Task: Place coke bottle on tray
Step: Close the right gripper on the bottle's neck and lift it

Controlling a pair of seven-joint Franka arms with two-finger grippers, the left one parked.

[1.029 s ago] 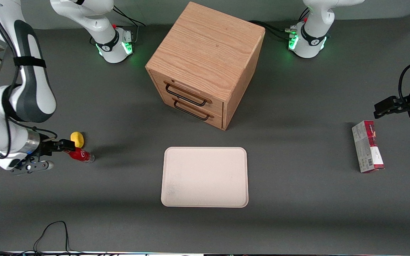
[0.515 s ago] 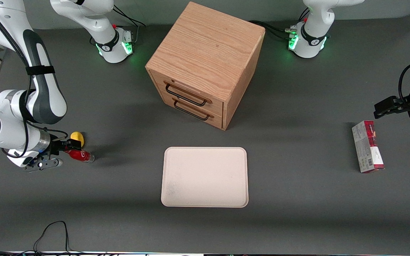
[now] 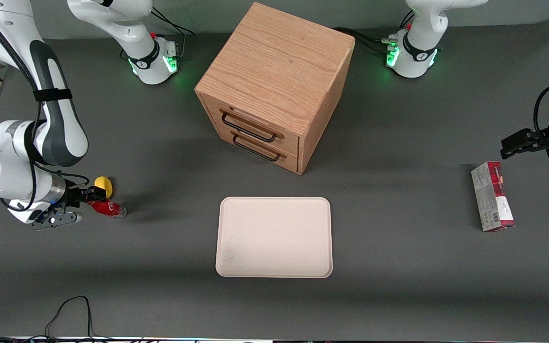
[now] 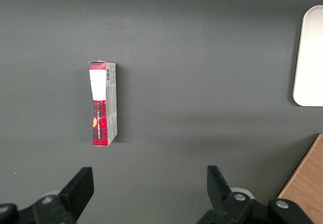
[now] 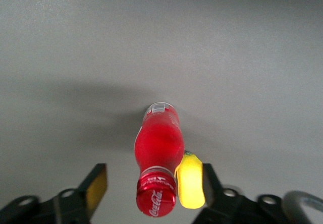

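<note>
Right wrist view: my tool (image 5: 151, 183) spreads its fingers wide around the capped end of the small red coke bottle (image 5: 157, 148), gripping nothing; it stands on the grey surface (image 5: 161, 42), well apart from the cream-white rectangular tray (image 3: 274, 237).

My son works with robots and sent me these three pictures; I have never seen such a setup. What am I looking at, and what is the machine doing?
These are robot arms fixed to a dark table, photographed at one moment. One picture looks down from the front; the other two come from small cameras on the arms' wrists.

On the table stand a wooden two-drawer cabinet, a cream tray, a red-and-white carton toward the parked arm's end, and a small coke bottle standing beside a yellow lump.

The working arm's end effector, its two-fingered grasping part, is open, with one finger on each side of the bottle's cap end. Nothing is lifted yet; the bottle stands on the table, apart from the tray.
</note>
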